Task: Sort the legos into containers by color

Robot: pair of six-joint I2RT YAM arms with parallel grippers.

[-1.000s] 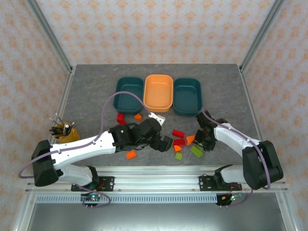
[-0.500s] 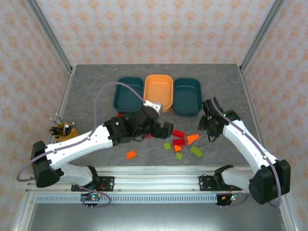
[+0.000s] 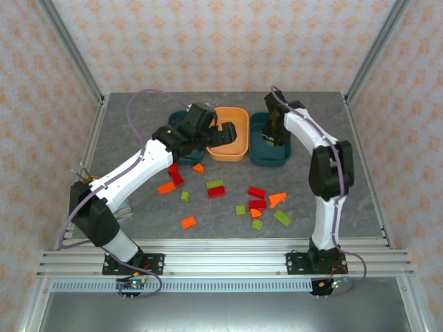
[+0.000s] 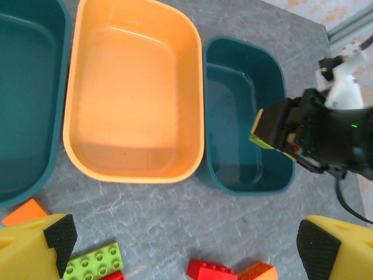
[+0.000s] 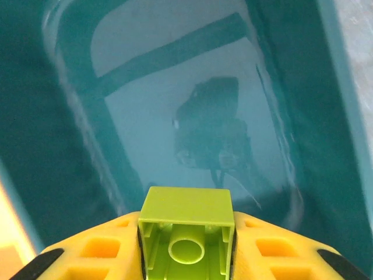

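Now, with the right tool (image 5: 186, 256) pinching a yellow-green brick (image 5: 185, 220) over the bare floor of the dark teal tray (image 5: 169, 116) beneath it, release low and centred so it cannot bounce out, the left tool (image 4: 183, 245) hovering spread wide nearby.

Both arms are white tube links, the left arm (image 3: 131, 170) and the right arm (image 3: 308, 131) alike, with black joints between them and black mounts (image 3: 149, 263) on the near rail. A lilac cable (image 3: 149, 93) loops along each. The fingers (image 4: 26, 242) are yellow with black pads (image 4: 60, 236). A small green light (image 4: 352, 125) glows on the right arm's black wrist.
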